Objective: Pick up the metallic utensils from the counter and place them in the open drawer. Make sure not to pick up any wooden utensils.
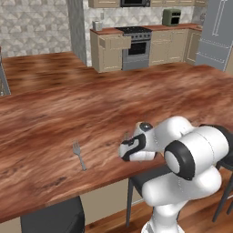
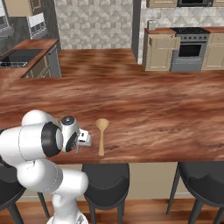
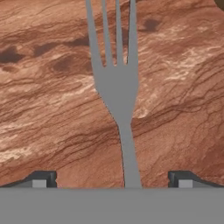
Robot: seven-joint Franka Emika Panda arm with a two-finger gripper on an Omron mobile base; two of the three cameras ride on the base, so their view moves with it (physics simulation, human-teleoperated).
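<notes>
The fork point(image 3: 119, 87) you're after lies flat on the counter point(image 1: 91, 104), close to the near edge, and in the hand view its handle runs straight down between the two fingertips point(image 3: 43, 179), tines pointing away. The gripper point(image 3: 113, 180) is spread wide and low over it, pinching nothing; that centring looks deliberate, so the jaws can come together across the thin handle. From the left base view you can see a second fork point(image 1: 78, 154) lying alone well to the left, also near the edge. In the right base view the wooden spoon point(image 2: 102, 133) sits just right of the hand, so keep your closing move tight and don't nudge it. The open drawer point(image 1: 117, 42) looks to be on the far cabinet run beside the stove point(image 1: 135, 43), well apart from here.
</notes>
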